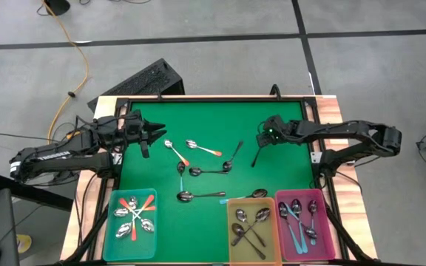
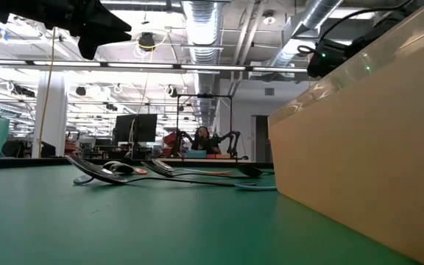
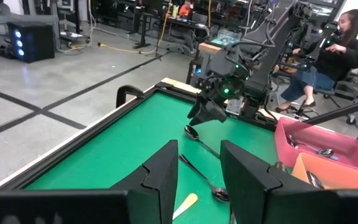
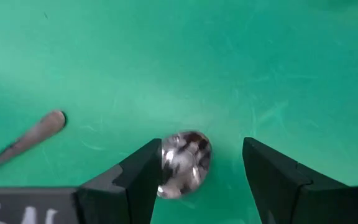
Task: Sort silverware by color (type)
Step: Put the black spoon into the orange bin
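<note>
In the near bins lie sorted spoons [image 1: 134, 218]. Beyond them, more spoons lie loose on the green surface [image 1: 213, 122]. The right end effector [image 4: 197, 168] is spread around a dark spoon's bowl [image 4: 184, 163]. The left end effector [image 3: 199, 174] hovers spread, holding nothing.

Spoons [image 1: 192, 196] shiny polished metal (mirror-like bowls); bins [image 1: 251, 235] smooth translucent plastic; table mat [image 1: 220, 122] matt green; gripper fingers [image 4: 138, 180] matt dark plastic.

Three bins [image 1: 243, 204] line the table's [image 1: 205, 118] near edge (spoons inside each); loose spoons [image 1: 202, 171] lie mid-table behind them.
</note>
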Controlling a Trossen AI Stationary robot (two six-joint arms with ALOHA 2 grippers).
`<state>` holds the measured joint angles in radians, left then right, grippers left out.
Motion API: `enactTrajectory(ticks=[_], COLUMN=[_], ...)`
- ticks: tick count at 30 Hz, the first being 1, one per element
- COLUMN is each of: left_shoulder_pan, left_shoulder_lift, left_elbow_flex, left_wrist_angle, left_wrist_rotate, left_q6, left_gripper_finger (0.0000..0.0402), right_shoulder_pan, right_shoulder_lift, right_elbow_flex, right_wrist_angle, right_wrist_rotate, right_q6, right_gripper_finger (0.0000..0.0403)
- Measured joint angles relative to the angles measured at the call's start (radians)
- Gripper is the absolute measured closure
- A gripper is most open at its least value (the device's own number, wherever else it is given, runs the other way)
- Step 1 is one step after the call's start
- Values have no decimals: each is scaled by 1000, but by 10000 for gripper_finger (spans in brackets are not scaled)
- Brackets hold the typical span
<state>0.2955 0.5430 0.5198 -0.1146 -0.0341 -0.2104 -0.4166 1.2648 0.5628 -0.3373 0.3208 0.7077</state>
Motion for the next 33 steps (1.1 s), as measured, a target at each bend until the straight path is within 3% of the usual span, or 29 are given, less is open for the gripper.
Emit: enactTrajectory(ticks=[9,17,22,27,33], left_shoulder_pan=[0,0,0,0,0], left_shoulder_lift=[0,0,0,0,0], left_elbow_flex=[0,0,0,0,0], left_wrist_angle=[-1,-6,-7,-8,-10], left_wrist_rotate=[0,0,-5,-8,-8], left_q6=[4,5,-1,6,6], left_gripper_finger=[296,296,296,296,296], right_shoulder_pan=[0,12,31,34,34], right_shoulder_lift=[1,169,204,193,193], right_elbow_flex=[-38,-37,-35,-35,-35], right_wrist_angle=[70,163,203,200,199], right_wrist_rotate=[-1,-1,6,-2,-21], right_q6=[2,-3,-1,-1,5], right_gripper_finger=[168,168,175,218,297])
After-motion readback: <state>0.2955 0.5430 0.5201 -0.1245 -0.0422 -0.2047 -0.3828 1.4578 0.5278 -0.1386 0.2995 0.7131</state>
